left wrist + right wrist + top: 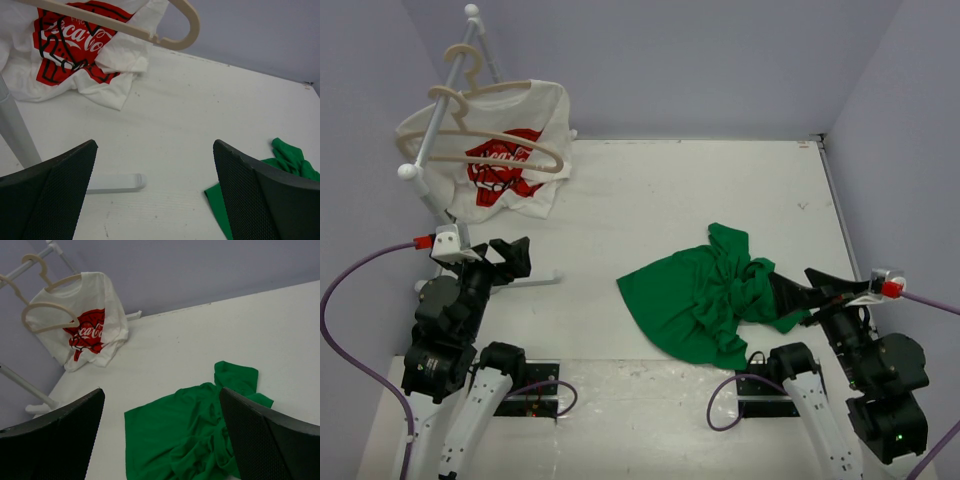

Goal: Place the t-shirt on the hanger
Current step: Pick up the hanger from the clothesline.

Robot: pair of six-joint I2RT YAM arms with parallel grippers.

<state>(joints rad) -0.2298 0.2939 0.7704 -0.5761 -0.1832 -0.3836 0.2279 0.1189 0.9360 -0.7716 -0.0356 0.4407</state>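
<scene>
Lab: white table (pixel 700 190), plain walls (pixel 670 60)

The top camera looks steeply down from above and behind the arm bases, taking in the whole tabletop (pixel 670 190). Each wrist camera rides low and close behind its own fingers, left hand (pixel 154 145) and right hand (pixel 161 390), facing the far wall. All three views catch the green t-shirt (pixel 705 300) and the white shirt (pixel 542 110).

Crumpled green t-shirt (pixel 700 300); bare beige hanger (pixel 194 22)
</scene>
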